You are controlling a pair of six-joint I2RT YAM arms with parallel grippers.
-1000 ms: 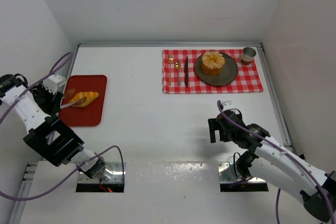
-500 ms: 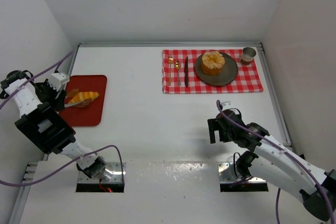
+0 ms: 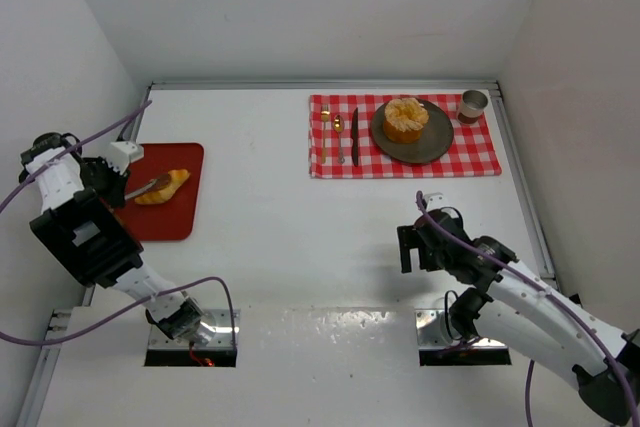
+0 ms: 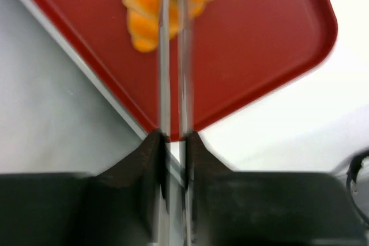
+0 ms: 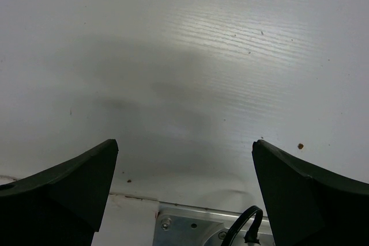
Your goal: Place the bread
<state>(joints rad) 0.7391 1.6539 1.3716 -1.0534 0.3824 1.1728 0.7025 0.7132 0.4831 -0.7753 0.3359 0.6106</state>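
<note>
Bread shows as two pieces, well apart. The croissant [image 3: 163,187] [image 4: 155,4] lies on a red tray [image 3: 160,222] at the left side of the white surface [image 3: 260,247]. The round bun [image 3: 406,119] sits on a dark plate [image 3: 432,142] on a red checked cloth [image 3: 480,152] at the far right.

Two thin strips of a metal utensil [image 4: 164,84] run close together across the croissant's top; whether they touch it cannot be told. The left end effector [image 3: 125,187] [image 4: 173,139] is clamped on the utensil's near end, its dark fingers [image 4: 151,151] almost together.

Beside the plate on the cloth lie a knife [image 3: 354,137] and a fork [image 3: 339,137], with a small cup [image 3: 473,105] at the far corner.

The right end effector [image 3: 415,247] [image 5: 184,142] hangs over bare surface at the near right, fingers spread wide apart and holding nothing.
</note>
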